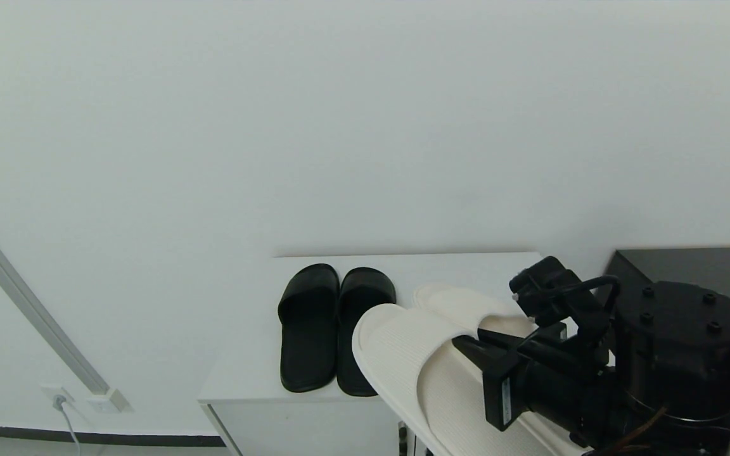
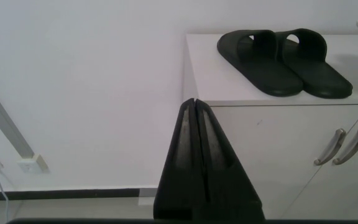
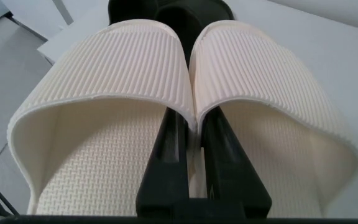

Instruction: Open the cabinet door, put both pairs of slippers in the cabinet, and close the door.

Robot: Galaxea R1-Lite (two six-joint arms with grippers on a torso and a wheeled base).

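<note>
A pair of black slippers (image 1: 333, 329) lies side by side on the white cabinet top (image 1: 244, 373); they appear too in the left wrist view (image 2: 284, 59). To their right, a pair of white ribbed slippers (image 1: 403, 354) is held tilted over the cabinet's front edge. My right gripper (image 1: 469, 347) is shut on the white slippers (image 3: 142, 68), its fingers (image 3: 174, 149) pinching the two inner strap edges together. My left gripper (image 2: 194, 109) is shut and holds nothing, out in front of the cabinet's left corner. Both cabinet doors are shut, with their handles (image 2: 329, 146) side by side.
A dark table (image 1: 688, 263) stands to the right of the cabinet. On the wall at lower left are a socket with a cable (image 1: 57, 400) and a slanted cable duct (image 1: 23, 297). The white wall rises directly behind the cabinet.
</note>
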